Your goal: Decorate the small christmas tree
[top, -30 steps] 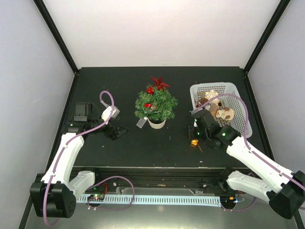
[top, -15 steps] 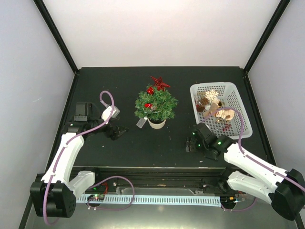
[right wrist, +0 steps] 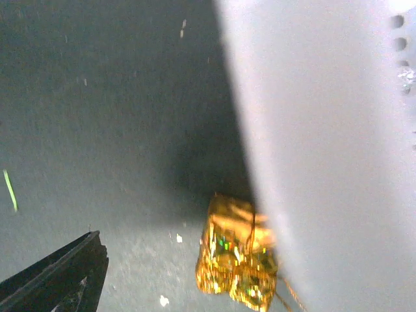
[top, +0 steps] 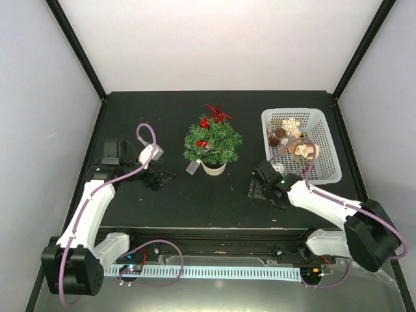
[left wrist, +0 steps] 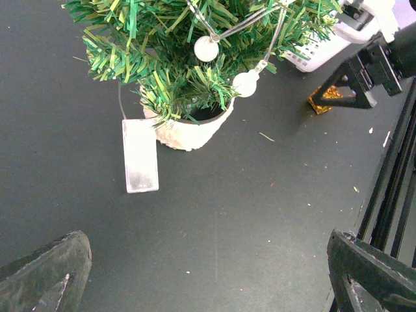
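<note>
The small christmas tree (top: pixel 212 145) stands mid-table in a white pot (left wrist: pixel 190 132), with a pale tag (left wrist: pixel 140 155) lying beside it. It carries a red star (top: pixel 218 113), red baubles and a string of white beads (left wrist: pixel 207 49). A gold foil gift ornament (right wrist: pixel 237 260) lies on the table; it also shows in the left wrist view (left wrist: pixel 323 98). My right gripper (top: pixel 259 190) hangs low over it, open, with one black finger (right wrist: pixel 65 276) left of the ornament and the other hidden by a white blur. My left gripper (top: pixel 162 178) is open and empty, left of the tree.
A white mesh basket (top: pixel 328 146) with several ornaments stands right of the tree, just behind my right arm. Black frame posts rise at the back corners. A black rail (left wrist: pixel 390 175) runs along the near table edge.
My right arm has pulled back from the basket's near corner and swung left and down over the gold ornament, now hidden in the top view. The basket shifted slightly. The left arm has not moved.
</note>
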